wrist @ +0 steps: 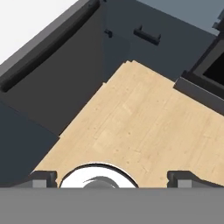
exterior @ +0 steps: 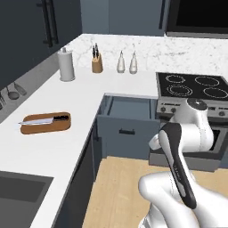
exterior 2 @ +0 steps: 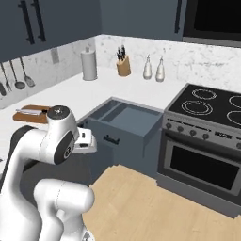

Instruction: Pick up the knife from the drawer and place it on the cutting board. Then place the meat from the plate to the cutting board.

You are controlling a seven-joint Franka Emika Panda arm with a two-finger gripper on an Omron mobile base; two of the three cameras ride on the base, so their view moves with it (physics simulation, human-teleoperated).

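The knife (exterior: 44, 119) lay flat across the cutting board (exterior: 46, 123) on the white desk (exterior: 53, 147), blade pointing away from the open drawer (exterior: 127, 120), so the first step looked done. The tool (wrist: 113, 177) hung over the wooden floor (wrist: 144, 127), its fingers spread wide and holding nothing, probably between jobs, with the meat yet to be fetched.
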